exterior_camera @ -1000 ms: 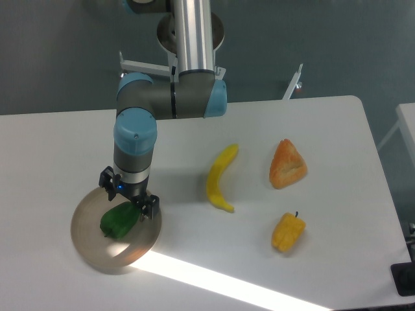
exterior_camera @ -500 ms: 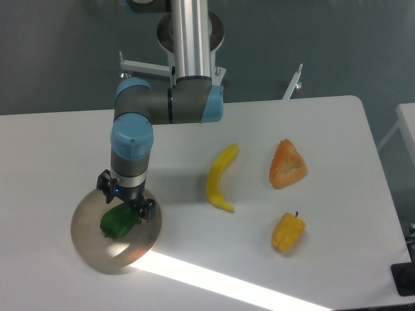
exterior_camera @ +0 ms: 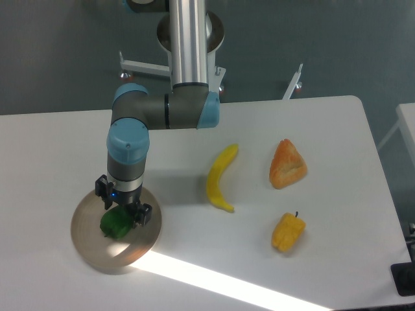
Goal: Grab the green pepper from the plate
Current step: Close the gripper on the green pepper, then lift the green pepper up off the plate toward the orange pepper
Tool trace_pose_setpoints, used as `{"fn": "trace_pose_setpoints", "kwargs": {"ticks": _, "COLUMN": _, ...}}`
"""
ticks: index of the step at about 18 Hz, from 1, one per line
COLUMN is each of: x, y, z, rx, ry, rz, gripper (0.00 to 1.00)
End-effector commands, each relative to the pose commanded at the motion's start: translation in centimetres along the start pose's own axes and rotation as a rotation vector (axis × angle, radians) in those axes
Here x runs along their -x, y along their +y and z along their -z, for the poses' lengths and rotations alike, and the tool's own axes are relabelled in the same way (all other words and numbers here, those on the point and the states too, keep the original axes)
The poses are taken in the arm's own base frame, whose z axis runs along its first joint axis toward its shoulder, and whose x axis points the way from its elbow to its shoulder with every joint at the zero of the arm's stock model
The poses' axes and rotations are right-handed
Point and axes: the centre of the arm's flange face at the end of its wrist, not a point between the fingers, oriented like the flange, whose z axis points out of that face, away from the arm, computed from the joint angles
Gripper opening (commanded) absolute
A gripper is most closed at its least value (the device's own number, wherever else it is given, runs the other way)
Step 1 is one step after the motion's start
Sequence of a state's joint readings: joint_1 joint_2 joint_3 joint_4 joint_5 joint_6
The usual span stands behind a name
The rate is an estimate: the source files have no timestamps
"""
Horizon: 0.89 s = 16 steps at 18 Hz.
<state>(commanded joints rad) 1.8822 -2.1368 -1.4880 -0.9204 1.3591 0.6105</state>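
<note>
Green pepper [exterior_camera: 115, 225], small, glossy and dark, lies on a round beige plate [exterior_camera: 97, 249] near the front left of a white table [exterior_camera: 324, 129]. The pepper sits on the upper-middle part of the plate, well inside the raised rim.

A robot arm [exterior_camera: 130, 146] with blue joint caps reaches straight down over the plate from a silver column at the back of the table. Its claw [exterior_camera: 123, 210] hangs directly over the pepper's upper right side, with a dark finger visible on either side. The fingers are spread wide open and are not pinching the pepper.

To the right, well apart from the plate, a yellow banana [exterior_camera: 220, 179] lies curved on the table. Farther right are an orange wedge-shaped piece [exterior_camera: 286, 164] and, nearer the front, a yellow-orange pepper [exterior_camera: 288, 232]. A bright stripe of light crosses the table's front edge, touching the plate.
</note>
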Motion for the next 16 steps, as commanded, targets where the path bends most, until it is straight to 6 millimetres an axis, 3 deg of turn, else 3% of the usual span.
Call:
{"fn": "trace_pose_setpoints", "kwargs": {"ticks": 9, "x": 0.1, "y": -0.2, "z": 0.6, "rx": -0.008, "ry": -0.008, "rz": -0.018, "gripper": 0.37}}
{"fn": "trace_pose_setpoints", "kwargs": {"ticks": 13, "x": 0.4, "y": -0.9, "z": 2.6, "rx": -0.031, "ry": -0.028, "rz": -0.046, "gripper": 0.37}}
{"fn": "trace_pose_setpoints", "kwargs": {"ticks": 15, "x": 1.5, "y": -1.3, "z": 4.2, "rx": -0.053, "ry": -0.050, "rz": -0.049, "gripper": 0.37}}
{"fn": "trace_pose_setpoints", "kwargs": {"ticks": 16, "x": 3.0, "y": -1.4, "z": 5.4, "rx": -0.068, "ry": -0.068, "rz": -0.039, "gripper": 0.37}}
